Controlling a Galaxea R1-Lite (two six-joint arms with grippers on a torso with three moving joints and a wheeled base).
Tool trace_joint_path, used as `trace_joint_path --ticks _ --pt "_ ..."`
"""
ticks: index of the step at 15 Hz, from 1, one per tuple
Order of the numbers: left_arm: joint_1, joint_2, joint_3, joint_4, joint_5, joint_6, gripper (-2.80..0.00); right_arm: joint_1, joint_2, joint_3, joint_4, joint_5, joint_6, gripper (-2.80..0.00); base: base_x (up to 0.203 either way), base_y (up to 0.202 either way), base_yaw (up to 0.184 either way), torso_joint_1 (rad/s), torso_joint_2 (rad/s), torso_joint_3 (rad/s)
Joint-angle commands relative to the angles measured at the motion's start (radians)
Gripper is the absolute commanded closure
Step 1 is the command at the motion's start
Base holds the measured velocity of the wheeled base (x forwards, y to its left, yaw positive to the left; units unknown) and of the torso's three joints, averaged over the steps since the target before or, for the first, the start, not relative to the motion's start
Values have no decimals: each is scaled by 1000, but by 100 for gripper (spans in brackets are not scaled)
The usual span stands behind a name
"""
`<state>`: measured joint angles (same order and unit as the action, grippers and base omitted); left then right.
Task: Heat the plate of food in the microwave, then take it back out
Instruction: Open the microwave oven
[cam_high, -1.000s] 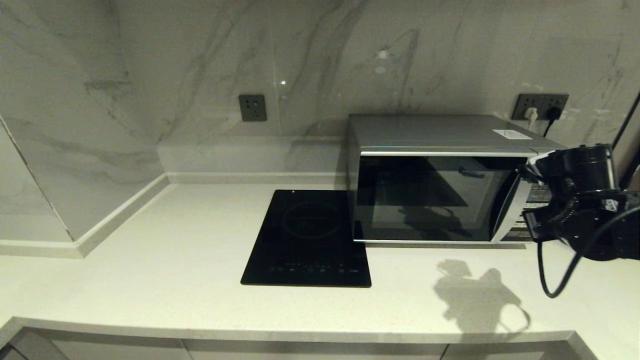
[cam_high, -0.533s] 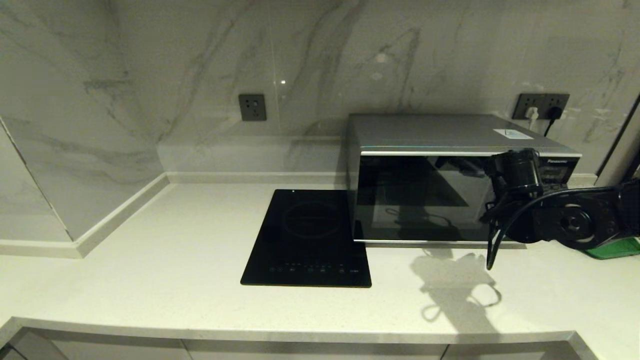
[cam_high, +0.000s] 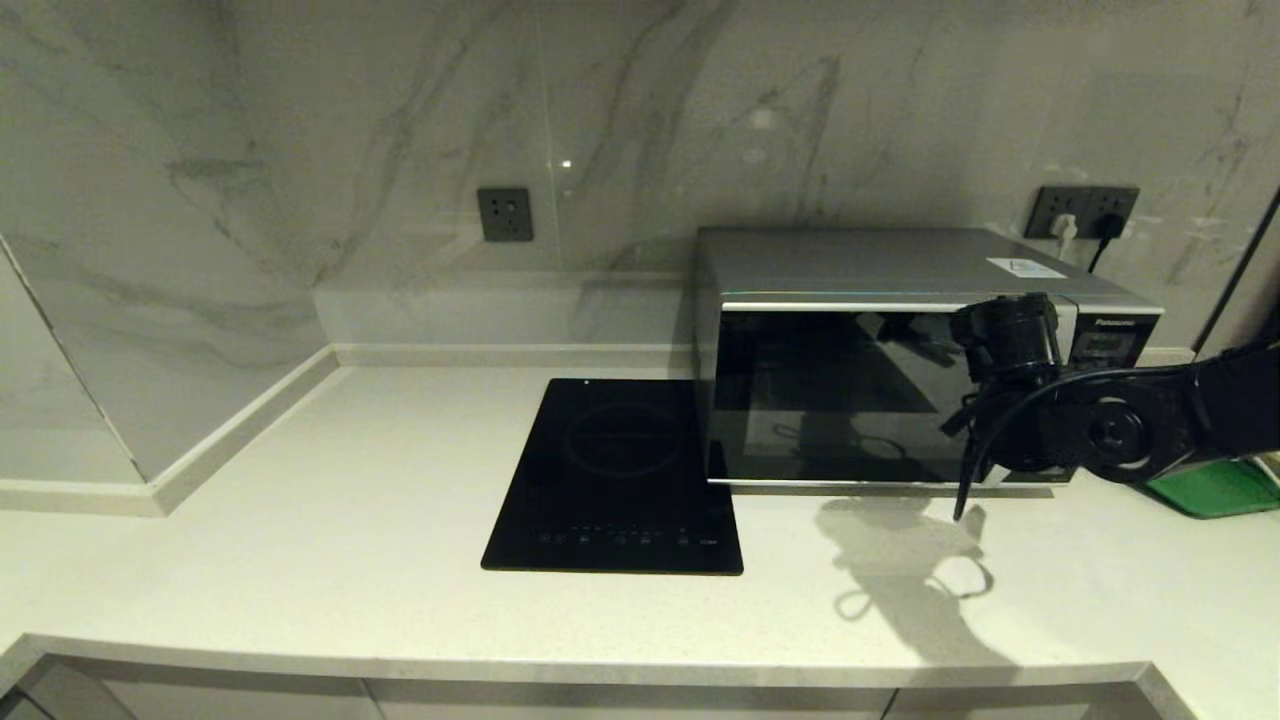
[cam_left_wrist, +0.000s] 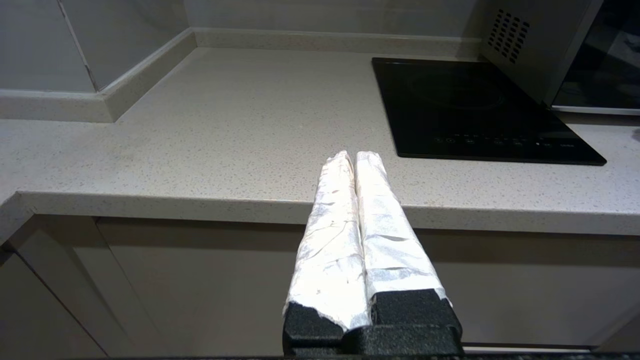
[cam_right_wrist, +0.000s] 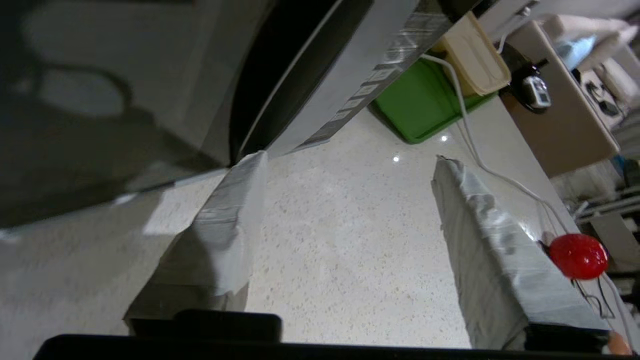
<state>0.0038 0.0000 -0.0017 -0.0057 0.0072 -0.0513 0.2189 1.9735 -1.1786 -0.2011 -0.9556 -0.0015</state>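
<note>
The microwave (cam_high: 880, 360) stood at the right of the centre in the head view, on the pale speckled counter (cam_high: 300, 520), with its dark glass door closed. Its keypad panel (cam_high: 1105, 345) was at the right end, partly hidden behind the right arm. The plate of food was not visible in any view, so I cannot tell where it was.

The right arm came in from the right edge of the head view and ended in front of the lower right part of the microwave door. In the right wrist view the right gripper (cam_right_wrist: 350, 165) had its two tape-wrapped fingers (cam_right_wrist: 480, 235) spread wide apart, with nothing between them, only bare counter. One fingertip was just beside the lower corner of the microwave door; I cannot tell if it touched.

The left gripper (cam_left_wrist: 354, 160) appeared only in the left wrist view, at the lower centre of the frame. Its wrapped fingers were pressed together and empty, and it hung in front of the counter edge, above the cabinet fronts.

A flat black induction cooktop (cam_high: 620, 470) lay just left of the microwave. A green tray (cam_high: 1215, 490) showed at the right edge of the head view, behind the arm. In the right wrist view a cream slab (cam_right_wrist: 472, 55) sat on this tray, and a red ball (cam_right_wrist: 579, 256) was at the right side.
</note>
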Motion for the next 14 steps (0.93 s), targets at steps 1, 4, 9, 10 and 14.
trace_joint_path --ticks 1,4,9,10,14 --pt "1 -2 0 0 0 -1 0 -33 41 -54 1 -34 22 -280 0 0 0 0 0 0" --pt "1 -2 0 0 0 -1 0 -61 58 -53 2 -47 89 -280 0 0 0 0 0 0" --pt "1 -1 0 0 0 -1 0 -62 72 -62 8 -44 115 -280 0 0 0 0 0 0" --pt "0 0 0 0 0 -1 0 -62 82 -67 8 -43 116 -280 0 0 0 0 0 0" --pt "-1 -2 0 0 0 -1 0 -77 126 -127 7 -43 136 -280 0 0 0 0 0 0"
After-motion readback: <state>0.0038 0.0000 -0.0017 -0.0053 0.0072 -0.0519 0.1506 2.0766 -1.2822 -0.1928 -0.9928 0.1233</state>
